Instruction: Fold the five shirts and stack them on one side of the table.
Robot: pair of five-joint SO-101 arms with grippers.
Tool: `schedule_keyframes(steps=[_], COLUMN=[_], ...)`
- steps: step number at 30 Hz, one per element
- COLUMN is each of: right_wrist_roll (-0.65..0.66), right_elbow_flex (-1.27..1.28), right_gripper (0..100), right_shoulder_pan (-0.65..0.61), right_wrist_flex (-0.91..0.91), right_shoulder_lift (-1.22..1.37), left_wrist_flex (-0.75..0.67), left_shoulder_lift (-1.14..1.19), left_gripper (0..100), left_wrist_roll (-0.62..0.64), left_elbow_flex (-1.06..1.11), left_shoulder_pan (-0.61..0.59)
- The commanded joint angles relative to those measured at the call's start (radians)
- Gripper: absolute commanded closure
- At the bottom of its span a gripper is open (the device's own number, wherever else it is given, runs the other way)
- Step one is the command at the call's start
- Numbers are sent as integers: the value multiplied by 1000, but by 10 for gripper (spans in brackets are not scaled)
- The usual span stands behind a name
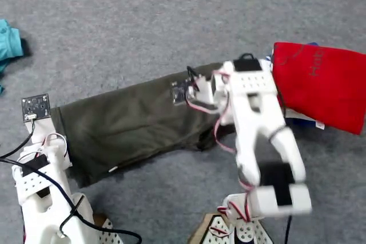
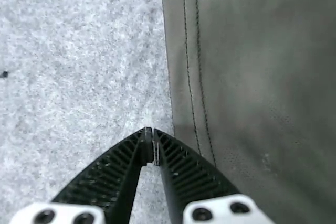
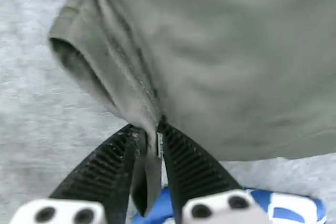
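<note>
Shirts counted: four. A crumpled teal shirt (image 1: pixel 8 41) is seen far left. The left gripper (image 2: pixel 152 148) is pinched together, empty, beside a long olive-green shirt (image 1: pixel 131 121), which is clamped by the right gripper (image 3: pixel 157 135). A folded red shirt (image 1: pixel 320 84) is stacked on a blue-and-white shirt (image 3: pixel 283 205).

Stretched olive shirt (image 1: pixel 131 121) lies beside folded red shirt (image 1: pixel 320 84).

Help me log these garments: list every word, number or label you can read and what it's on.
On the red shirt: dark red lettering, too blurred to read.
On the olive shirt: a small white tag near its edge, too small to read.
No other text legible.
</note>
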Motion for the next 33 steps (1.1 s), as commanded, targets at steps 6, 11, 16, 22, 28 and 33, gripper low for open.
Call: schedule_keyframes(steps=[6, 11, 16, 22, 28, 33], right_wrist_roll=[58, 60, 26, -5, -28, -28], right_elbow_flex=[-435, -608, -717, -760, -723, -519], right_gripper=[997, 993, 852, 490, 458, 458], right_shoulder_pan=[-59, -59, -59, -47, -18, -12], right_wrist_flex=[121, 115, 123, 212, 315, 307], right_shoulder_lift=[332, 452, 493, 479, 366, 220], left_wrist_flex=[-14, -14, -14, -14, -14, -14], left_shoulder_lift=[-5, -5, -5, -5, -5, -8], left_gripper=[980, 980, 980, 980, 980, 980], left_wrist_roll=[3, 3, 3, 3, 3, 3], left_elbow_flex=[-6, -3, -3, -3, -3, -3], left_shoulder_pan=[12, 25, 28, 28, 28, 28])
